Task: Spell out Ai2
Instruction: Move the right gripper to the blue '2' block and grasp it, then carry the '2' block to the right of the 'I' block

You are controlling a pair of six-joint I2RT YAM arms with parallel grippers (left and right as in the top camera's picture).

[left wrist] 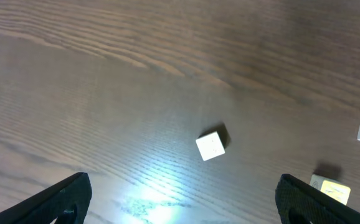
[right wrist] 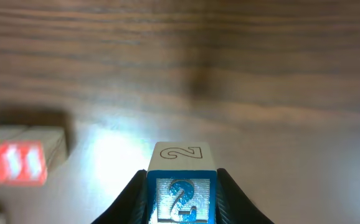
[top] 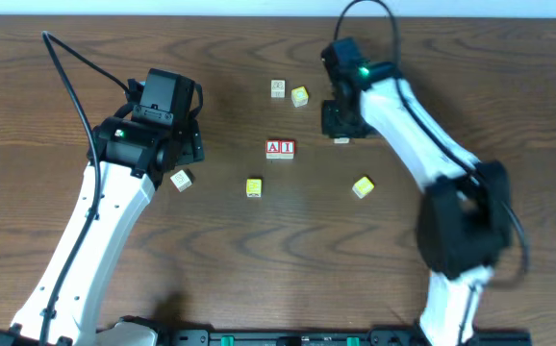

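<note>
Clamping 2 block (right wrist: pixel 180 154), centred in right end effector (right wrist: pixel 181 198) (closed)

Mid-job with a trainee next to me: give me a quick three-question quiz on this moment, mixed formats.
1. True or false: the right pincer is shut on the 2 block.
2. Multiple choice: the A and I blocks lie (A) side by side, touching; (B) stacked one on the other; (C) far apart at opposite edges.
3. Fill in: the left pincer, near a white block, is ____ and holds nothing.

Key: 1 true; 2 A; 3 open.
</note>
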